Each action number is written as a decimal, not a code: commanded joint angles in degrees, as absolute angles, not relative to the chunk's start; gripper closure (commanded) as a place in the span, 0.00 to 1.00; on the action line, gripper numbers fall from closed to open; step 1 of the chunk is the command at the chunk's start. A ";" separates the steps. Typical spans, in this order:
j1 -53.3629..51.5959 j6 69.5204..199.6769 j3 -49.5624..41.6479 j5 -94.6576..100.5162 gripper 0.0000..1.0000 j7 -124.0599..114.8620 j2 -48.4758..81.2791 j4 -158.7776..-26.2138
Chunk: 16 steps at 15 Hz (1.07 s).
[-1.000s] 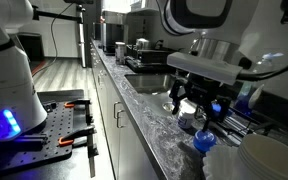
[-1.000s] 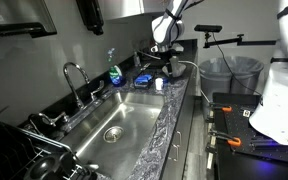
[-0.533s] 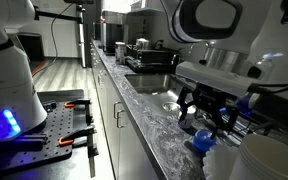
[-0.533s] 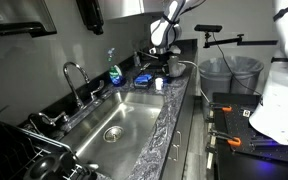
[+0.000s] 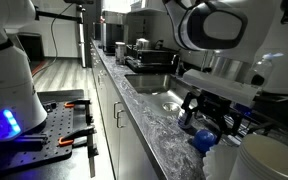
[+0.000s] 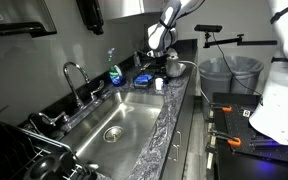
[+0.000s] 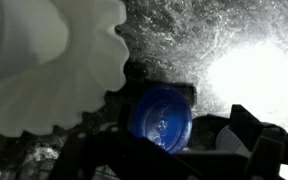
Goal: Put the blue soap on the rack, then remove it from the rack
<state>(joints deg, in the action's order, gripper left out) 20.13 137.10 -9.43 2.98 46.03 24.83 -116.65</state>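
Hovering just above the blue soap (image 5: 202, 140), the gripper (image 5: 209, 122) has its dark fingers (image 5: 189, 106) spread apart and grips nothing. The soap lies on the speckled stone countertop (image 5: 149, 110), just beside a white bowl (image 5: 269, 160). In the wrist view the round blue lump (image 7: 162, 115) sits on the dark granite between the finger silhouettes, close to the bowl's scalloped rim (image 7: 54, 60). In an exterior view the arm works at the far end of the counter, beyond the steel sink (image 6: 114, 120).
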 commanded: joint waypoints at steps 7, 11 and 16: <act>21.15 136.70 -7.95 2.52 0.00 45.58 29.38 -112.51; 21.65 137.53 -7.72 2.50 0.25 45.56 29.98 -112.30; 21.93 139.18 -7.94 2.62 0.58 44.98 28.70 -113.32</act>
<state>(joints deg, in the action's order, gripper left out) 21.25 137.76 -8.55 2.98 45.84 29.69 -112.95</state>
